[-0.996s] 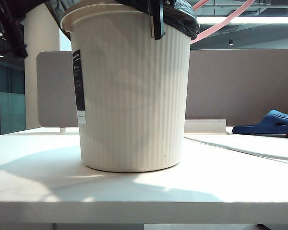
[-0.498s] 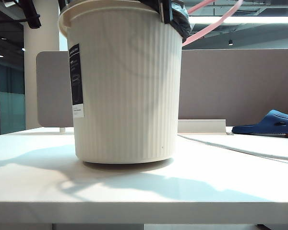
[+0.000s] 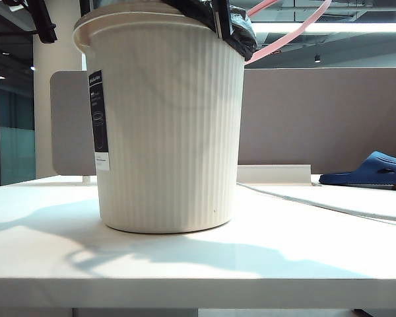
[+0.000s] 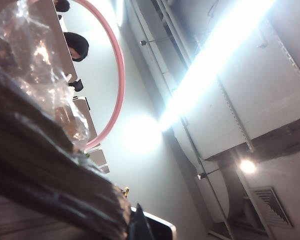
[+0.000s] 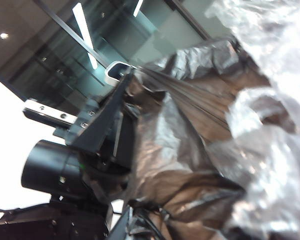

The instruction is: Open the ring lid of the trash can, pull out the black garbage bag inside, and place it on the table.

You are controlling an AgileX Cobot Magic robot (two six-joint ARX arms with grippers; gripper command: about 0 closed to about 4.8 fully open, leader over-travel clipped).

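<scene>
Above the trash can [image 3: 165, 125], both claws clamping black garbage bag [image 5: 190, 145]

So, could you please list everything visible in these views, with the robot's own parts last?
trash can: one, cream, ribbed, standing on the table
black garbage bag: one, glossy black, at the can's top
ring lid: one, pink, raised beside the rim
table: one, white
slipper: one, blue, far right
partition panel: one, grey-brown, behind
left gripper: black, above the can, jaws shut on the bag
right gripper: black, at the rim, shut on the bag
</scene>
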